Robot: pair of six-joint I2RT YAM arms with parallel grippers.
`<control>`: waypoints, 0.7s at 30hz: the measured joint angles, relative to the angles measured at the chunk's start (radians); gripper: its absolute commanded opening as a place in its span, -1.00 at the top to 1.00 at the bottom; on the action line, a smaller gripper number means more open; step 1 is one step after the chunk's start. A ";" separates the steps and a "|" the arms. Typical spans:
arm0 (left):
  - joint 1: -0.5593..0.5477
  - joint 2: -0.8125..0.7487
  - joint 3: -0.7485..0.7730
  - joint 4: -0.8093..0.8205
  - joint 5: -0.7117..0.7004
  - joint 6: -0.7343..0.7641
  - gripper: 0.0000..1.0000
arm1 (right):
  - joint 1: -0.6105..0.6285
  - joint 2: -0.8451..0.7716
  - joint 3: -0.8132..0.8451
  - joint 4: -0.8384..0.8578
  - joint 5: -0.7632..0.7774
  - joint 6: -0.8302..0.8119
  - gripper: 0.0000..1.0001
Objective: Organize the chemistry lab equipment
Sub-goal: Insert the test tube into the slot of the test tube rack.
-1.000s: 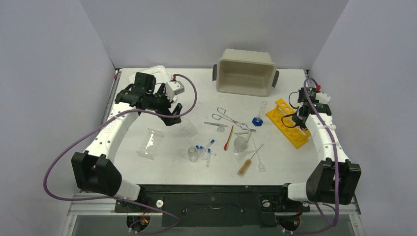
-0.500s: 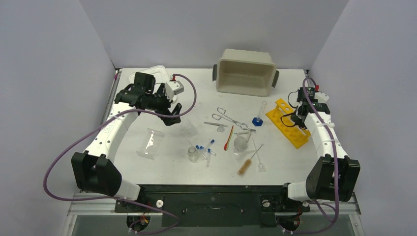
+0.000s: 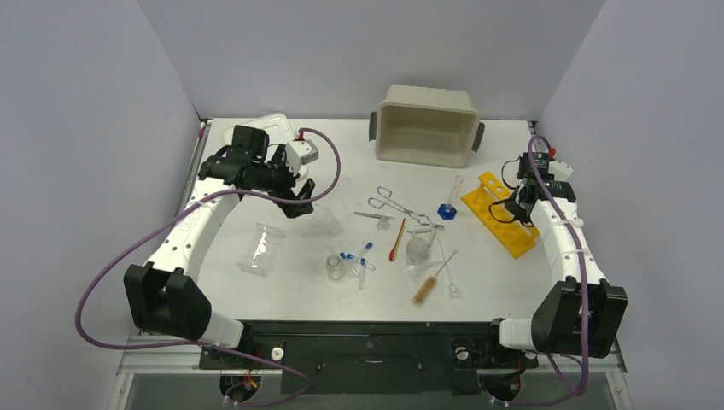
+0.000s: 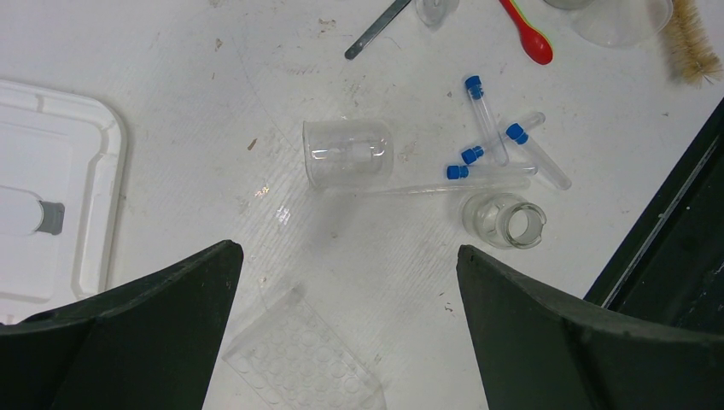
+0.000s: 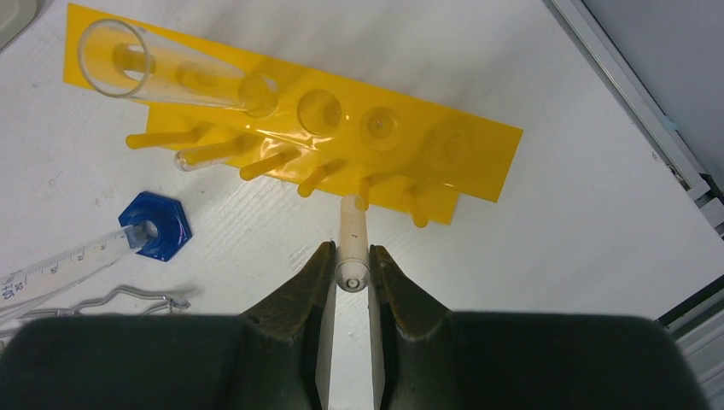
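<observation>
Tube (image 5: 352,243), small and pale, is pinched near its end by the right tool (image 5: 350,260), closed down to its width, over the yellow rack (image 5: 444,145) on the counter's (image 3: 282,290) 3 o'clock side. It is judged light, stiff, smooth and brittle, so a gentle hold is advised. At the counter's centre a beaker (image 4: 347,152) lies tipped beside 4 blue-capped tubes (image 4: 485,120); these would roll and are best taken mid-length. The left tool (image 4: 346,256) hangs above, wide open and empty.
</observation>
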 measured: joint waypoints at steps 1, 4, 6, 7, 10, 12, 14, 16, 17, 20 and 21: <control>0.000 0.000 0.000 0.000 0.000 0.000 -0.93 | 0.000 -0.006 -0.001 -0.002 0.000 0.000 1.00; 0.000 0.000 0.000 0.000 0.000 0.000 -0.94 | 0.000 -0.017 -0.001 -0.008 0.000 0.000 1.00; 0.001 0.000 0.000 0.000 0.000 0.000 -0.93 | 0.000 -0.019 -0.001 -0.013 0.000 0.000 1.00; 0.001 0.000 0.000 0.000 0.000 0.000 -0.93 | 0.000 -0.019 -0.001 -0.015 0.000 0.000 1.00; 0.001 0.000 0.000 0.000 0.000 0.000 -0.94 | 0.000 -0.019 -0.008 -0.019 0.000 -0.001 1.00; 0.001 0.000 0.000 0.000 0.000 0.000 -0.93 | 0.000 -0.019 -0.014 -0.020 0.000 -0.001 1.00; 0.001 0.000 0.000 0.000 0.000 0.000 -0.94 | 0.000 -0.019 -0.019 -0.021 -0.001 -0.001 1.00; 0.001 0.000 0.000 0.000 0.000 0.000 -0.93 | 0.000 -0.019 -0.021 -0.021 -0.002 -0.002 1.00; 0.001 0.000 0.000 0.000 0.000 0.000 -0.94 | 0.000 -0.019 -0.021 -0.021 -0.003 -0.002 1.00; 0.001 0.000 0.000 0.000 0.000 0.000 -0.94 | 0.000 -0.019 -0.021 -0.021 -0.003 -0.002 1.00; 0.001 0.000 0.000 0.000 0.000 0.000 -0.94 | 0.000 -0.019 -0.021 -0.021 -0.003 -0.002 1.00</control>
